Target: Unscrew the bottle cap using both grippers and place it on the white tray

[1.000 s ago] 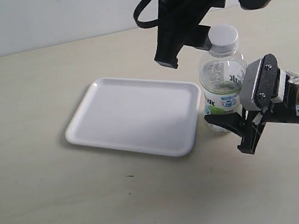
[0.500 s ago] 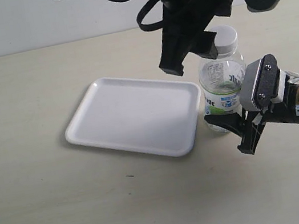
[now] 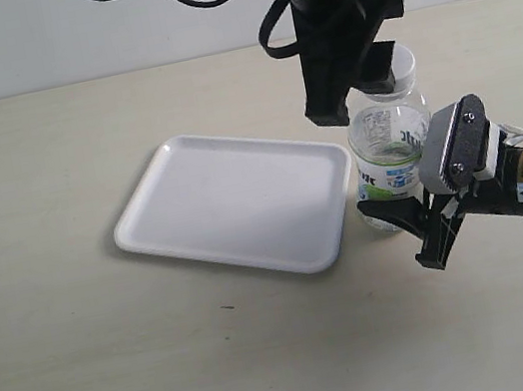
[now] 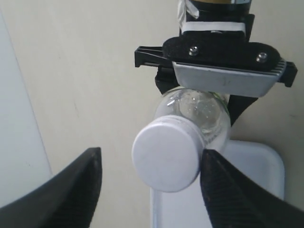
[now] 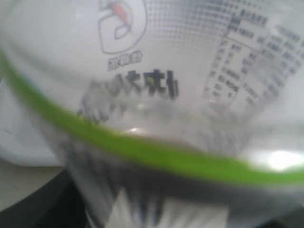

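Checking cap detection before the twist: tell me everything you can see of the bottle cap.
The bottle cap is small, round and white, plastic-looking, with a flat, smooth top; its side ribbing hardly shows. It is still on the neck of the upright clear bottle, which stands beside the white tray. The left gripper hangs over it with open jaws either side. One jaw is very close; contact cannot be told.

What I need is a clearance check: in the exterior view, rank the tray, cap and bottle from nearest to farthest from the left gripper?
1. Cap, up top, inside the open left gripper.
2. Bottle, directly beneath the cap.
3. Tray, flat on the table, off to the left.
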### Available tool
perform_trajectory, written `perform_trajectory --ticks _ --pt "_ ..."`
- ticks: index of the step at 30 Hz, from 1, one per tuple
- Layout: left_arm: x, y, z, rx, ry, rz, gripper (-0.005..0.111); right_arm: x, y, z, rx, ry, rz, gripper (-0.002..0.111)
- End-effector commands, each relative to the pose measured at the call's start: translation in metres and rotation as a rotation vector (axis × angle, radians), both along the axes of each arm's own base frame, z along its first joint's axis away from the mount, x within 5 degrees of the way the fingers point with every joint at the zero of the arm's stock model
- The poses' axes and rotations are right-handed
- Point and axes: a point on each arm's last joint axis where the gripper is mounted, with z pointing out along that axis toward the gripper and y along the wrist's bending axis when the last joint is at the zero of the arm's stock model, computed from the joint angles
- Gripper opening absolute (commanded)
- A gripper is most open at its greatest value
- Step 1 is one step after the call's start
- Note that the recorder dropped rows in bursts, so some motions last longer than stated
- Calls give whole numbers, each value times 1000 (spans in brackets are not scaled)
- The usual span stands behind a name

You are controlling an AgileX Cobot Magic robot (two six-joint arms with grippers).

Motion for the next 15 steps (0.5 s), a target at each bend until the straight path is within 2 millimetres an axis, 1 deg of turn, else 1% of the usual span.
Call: perform_trajectory --ticks 1,3,10,15 --pt "-2 -1 4 -54 44 73 59 -3 -6 -12 -101 81 -8 0" --pt "-2 -1 4 -55 46 73 59 -3 -6 -12 -101 81 -8 0" --pt "-4 3 1 -34 123 173 59 -3 -5 -11 -96 77 -7 0" --pt "-4 6 3 -29 161 231 58 -3 -5 -11 -96 77 -7 0"
